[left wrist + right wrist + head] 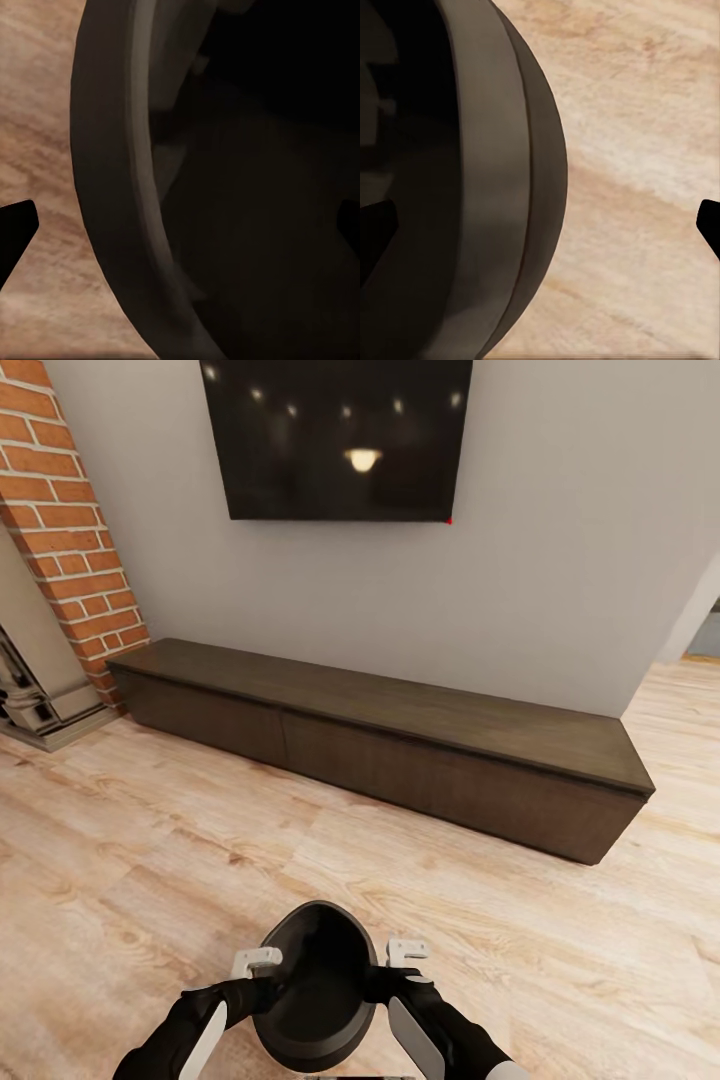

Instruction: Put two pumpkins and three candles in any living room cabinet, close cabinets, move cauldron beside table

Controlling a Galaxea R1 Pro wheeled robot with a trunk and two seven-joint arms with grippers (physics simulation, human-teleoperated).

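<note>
Cauldron (318, 985) sits at bottom centre, carried between our left gripper (262, 985) and right gripper (385, 980), each with fingers spread astride the rim, presumably for balance. Dark-brown cabinet (400, 745), drawers closed, crosses mid-frame under the television (335, 435).

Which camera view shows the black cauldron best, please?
The head view: the whole cauldron shows there, with its open mouth, between the left claw and right claw, above the wood floor. The left wrist view gives its rim and dark inside; the right wrist view its rim and round outer wall.
</note>
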